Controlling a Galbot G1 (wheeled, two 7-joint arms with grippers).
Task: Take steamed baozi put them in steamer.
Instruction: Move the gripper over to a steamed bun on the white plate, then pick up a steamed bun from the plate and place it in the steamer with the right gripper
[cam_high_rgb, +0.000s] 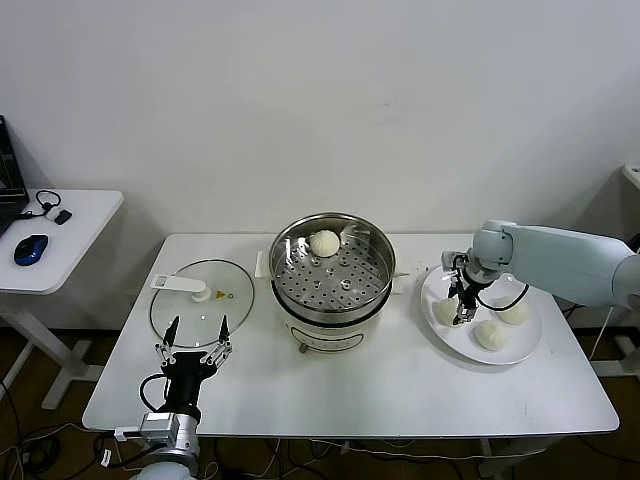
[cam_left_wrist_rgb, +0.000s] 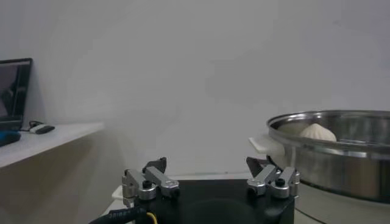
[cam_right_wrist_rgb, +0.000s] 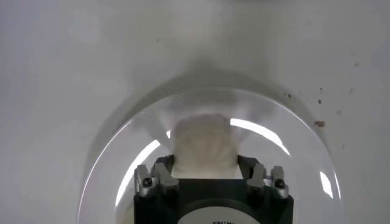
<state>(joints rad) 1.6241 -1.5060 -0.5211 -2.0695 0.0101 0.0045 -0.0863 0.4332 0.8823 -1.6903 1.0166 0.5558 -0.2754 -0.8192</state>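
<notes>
While left pincer (cam_high_rgb: 196, 334) idles wide open beside glass lid (cam_high_rgb: 202, 302), right pincer (cam_right_wrist_rgb: 211, 173) is closing on a baozi (cam_right_wrist_rgb: 204, 149) over white plate (cam_high_rgb: 523, 344); two more buns just beyond it.

Your inventory by finish:
- Steamer (cam_high_rgb: 332, 275): polished stainless steel, mirror-bright wall, perforated metal tray, on a glossy white base.
- Lid (cam_high_rgb: 202, 302): clear, smooth glass with a white plastic handle.
- Plate (cam_high_rgb: 525, 340): glossy white, catching bright reflections.
- Baozi (cam_high_rgb: 446, 312): matt, smooth cream dough.
- Table (cam_high_rgb: 400, 385): matt white top.
- Right gripper (cam_high_rgb: 464, 308) and left gripper (cam_high_rgb: 196, 335): black housing, you see bare metal finger links.
</notes>
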